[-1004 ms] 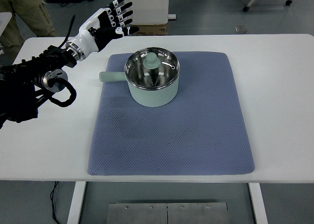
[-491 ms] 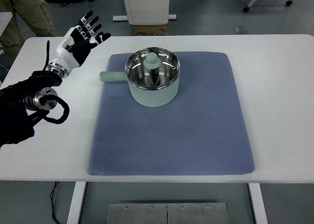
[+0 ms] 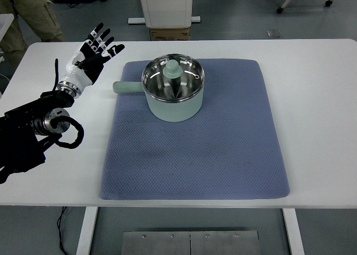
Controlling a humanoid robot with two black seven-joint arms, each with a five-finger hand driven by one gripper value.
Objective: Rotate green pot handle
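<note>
Green pot (image 3: 173, 96) sitting on the far half of a blue-grey mat (image 3: 195, 132) on the white table (image 3: 318, 115), a bit left of the mat's middle. Pot handle (image 3: 127, 87) sticking straight out to the left, tip just past the mat's left edge and over bare table. Glass lid (image 3: 173, 76) on top with a pale green knob (image 3: 172, 68) in the middle, shiny steel rim around it. Left hand (image 3: 92, 54) up over the table's far-left corner area, palm open, all five fingers (image 3: 103, 36) fanned out and holding nothing, well apart from the handle and up-left of it. Black left arm (image 3: 33, 132) coming in from the left edge with a looped cable near the wrist joint. No sign of the right arm anywhere. Up in the top-left corner, someone's legs in khaki trousers (image 3: 36, 9) standing beyond the table. Past the far edge, a white cabinet base (image 3: 165, 6) with a cardboard box (image 3: 170, 33) tucked under it on the grey floor.
</note>
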